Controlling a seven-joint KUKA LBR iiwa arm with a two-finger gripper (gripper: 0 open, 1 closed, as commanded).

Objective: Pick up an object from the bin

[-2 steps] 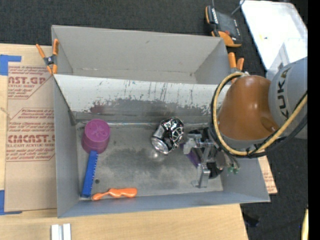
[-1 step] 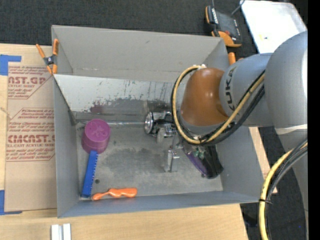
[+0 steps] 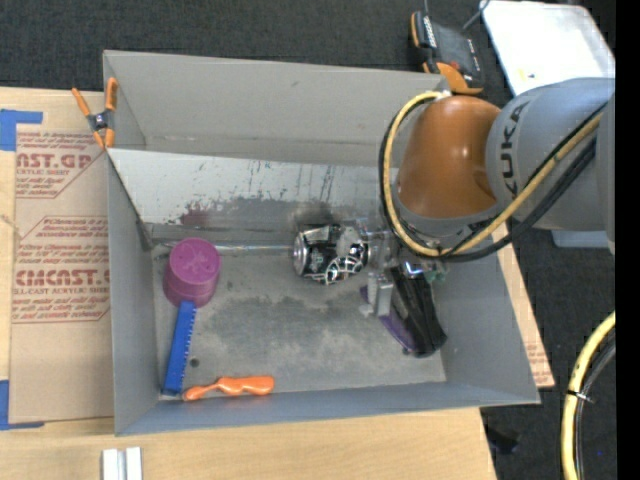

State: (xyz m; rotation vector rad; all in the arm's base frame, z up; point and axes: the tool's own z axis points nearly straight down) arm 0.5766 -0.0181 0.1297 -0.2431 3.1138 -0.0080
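Observation:
My gripper (image 3: 381,290) hangs low over the right half of the bin, under the arm's orange cover. A crumpled black, white and silver thing (image 3: 328,252) lies just to its left, near the back wall; whether they touch I cannot tell. Right beside the gripper, on its right, a long black thing with a purple edge (image 3: 415,318) lies slanted on the bin floor.
A purple cup (image 3: 192,271) lies at the left of the bin. A blue ridged bar (image 3: 180,348) stretches below it towards the front left corner. An orange handled tool (image 3: 230,387) lies along the front wall. The arm covers the bin's right back corner.

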